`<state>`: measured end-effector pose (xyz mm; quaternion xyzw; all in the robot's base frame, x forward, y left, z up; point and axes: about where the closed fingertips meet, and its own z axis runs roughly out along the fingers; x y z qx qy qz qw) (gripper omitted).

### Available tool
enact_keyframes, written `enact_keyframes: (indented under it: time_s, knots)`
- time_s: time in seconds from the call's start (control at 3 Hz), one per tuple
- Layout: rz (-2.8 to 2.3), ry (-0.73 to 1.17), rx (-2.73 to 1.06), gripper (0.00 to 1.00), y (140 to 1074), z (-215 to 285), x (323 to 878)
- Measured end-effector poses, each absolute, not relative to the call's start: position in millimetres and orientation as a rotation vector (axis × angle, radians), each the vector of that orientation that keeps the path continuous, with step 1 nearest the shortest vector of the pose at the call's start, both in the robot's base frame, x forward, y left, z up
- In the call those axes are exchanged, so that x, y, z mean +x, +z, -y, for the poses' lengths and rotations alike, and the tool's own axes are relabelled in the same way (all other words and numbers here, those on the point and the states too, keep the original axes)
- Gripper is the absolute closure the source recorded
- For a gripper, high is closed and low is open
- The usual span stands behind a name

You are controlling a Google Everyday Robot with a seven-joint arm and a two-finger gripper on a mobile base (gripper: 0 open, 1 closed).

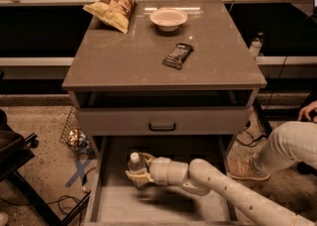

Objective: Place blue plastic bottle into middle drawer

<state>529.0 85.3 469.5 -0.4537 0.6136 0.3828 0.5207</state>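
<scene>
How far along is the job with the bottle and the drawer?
Done: the middle drawer is pulled open. In hand: the gripper releases the blue plastic bottle upright inside it. Left: leave the bottle, withdraw.

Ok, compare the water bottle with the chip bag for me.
The blue plastic bottle stands upright inside the pulled-out middle drawer; the chip bag lies on the tabletop, at its far left corner. The bottle is clear with a white cap; the bag is yellow and crinkled. The hand releases the bottle's lower part; nothing touches the bag. Both are small packaged items.
</scene>
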Motion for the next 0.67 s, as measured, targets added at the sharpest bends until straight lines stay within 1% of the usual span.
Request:
enact_keyframes:
  time_s: [0.33, 0.67]
  knots:
    - [-1.471, 0.918, -1.087, 0.05, 469.5, -85.3, 528.9]
    - [-1.469, 0.92, -1.088, 0.0, 469.7, -86.6, 528.5]
